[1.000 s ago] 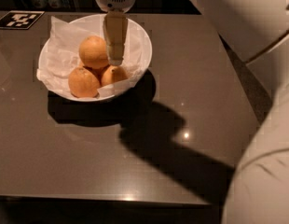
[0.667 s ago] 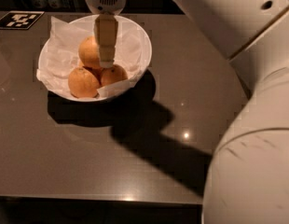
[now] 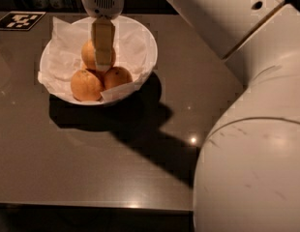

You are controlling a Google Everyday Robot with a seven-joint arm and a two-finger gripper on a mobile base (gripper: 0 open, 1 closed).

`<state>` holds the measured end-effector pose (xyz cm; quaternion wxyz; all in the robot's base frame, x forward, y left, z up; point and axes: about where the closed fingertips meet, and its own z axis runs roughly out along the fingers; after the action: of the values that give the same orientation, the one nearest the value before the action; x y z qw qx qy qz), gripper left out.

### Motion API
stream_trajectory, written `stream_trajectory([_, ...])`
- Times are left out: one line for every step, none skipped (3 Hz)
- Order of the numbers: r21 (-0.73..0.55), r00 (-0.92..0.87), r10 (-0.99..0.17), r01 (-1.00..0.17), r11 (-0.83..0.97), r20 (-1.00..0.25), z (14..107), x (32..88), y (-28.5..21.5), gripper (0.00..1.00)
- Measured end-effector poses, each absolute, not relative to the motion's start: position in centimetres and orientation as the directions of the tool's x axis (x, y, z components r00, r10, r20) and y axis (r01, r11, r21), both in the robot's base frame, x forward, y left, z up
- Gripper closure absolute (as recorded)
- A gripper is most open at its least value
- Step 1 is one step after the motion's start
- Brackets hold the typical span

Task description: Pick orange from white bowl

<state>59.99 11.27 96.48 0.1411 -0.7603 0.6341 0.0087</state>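
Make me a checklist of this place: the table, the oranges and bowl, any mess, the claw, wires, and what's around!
Surface: dark shiny table, with the arm's shadow across it.
Job's things: white bowl lined with crumpled paper, holding three oranges: back orange, front-left orange, front-right orange.
Clutter: black-and-white marker tag at the table's far left corner.
Grippers: claw reaches down over the bowl, in front of the back orange; whether it touches cannot be told.
Cables: nothing seen.
Surroundings: big white robot arm on the right; dark background.
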Motion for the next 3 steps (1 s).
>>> stream_trajectory([-0.187, 0.195, -0.961, -0.969, -0.159, -0.198, 96.0, 60.3, 11.8, 0.16])
stream_trajectory([-0.17, 0.195, -0.959, -0.972, -0.162, -0.203, 95.4, 60.5, 12.2, 0.21])
stream_trajectory([-0.152, 0.198, -0.958, -0.974, -0.168, -0.206, 94.6, 60.7, 12.6, 0.2])
